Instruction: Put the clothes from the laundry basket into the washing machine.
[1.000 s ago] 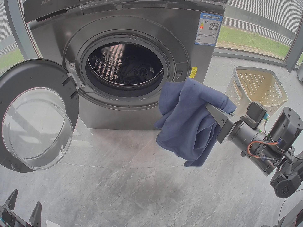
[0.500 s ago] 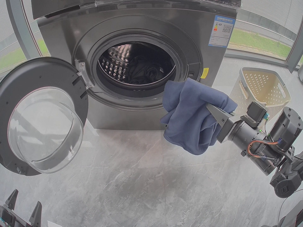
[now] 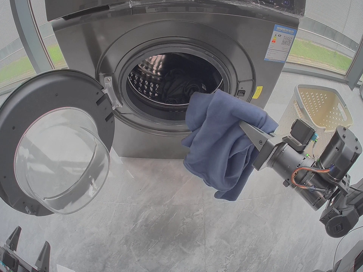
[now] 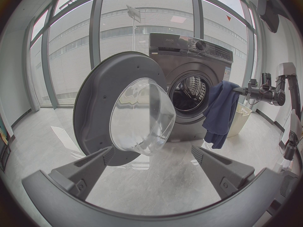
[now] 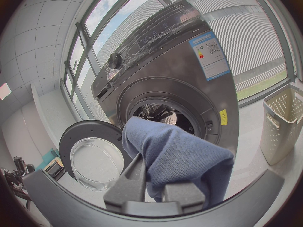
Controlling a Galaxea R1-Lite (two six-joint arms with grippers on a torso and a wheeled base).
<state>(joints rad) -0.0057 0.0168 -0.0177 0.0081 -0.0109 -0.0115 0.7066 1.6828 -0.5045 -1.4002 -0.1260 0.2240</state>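
One blue garment (image 3: 219, 140) hangs from the right end effector (image 3: 245, 126), whose two fingers are pinched on a bunched fold near its top. The cloth droops in loose folds clear of the floor (image 3: 151, 223). It is held in front of the one washing machine (image 3: 181, 23), just outside the lower right of the round opening (image 3: 151, 80) and not inside the drum. In the head view its upper edge overlaps the opening's rim.

Inside the drum lies a dark heap of clothing (image 3: 181, 87) — how many pieces it holds cannot be told. The machine's single door (image 3: 45, 95) is swung wide to the robot's left, its clear glass bowl facing outward.

One cream, perforated laundry basket (image 3: 321, 106) stands on the floor to the right of the machine, beyond the right arm.

The left end effector (image 4: 152, 152) sits low and well apart from the machine — its two fingers are spread with nothing between them.
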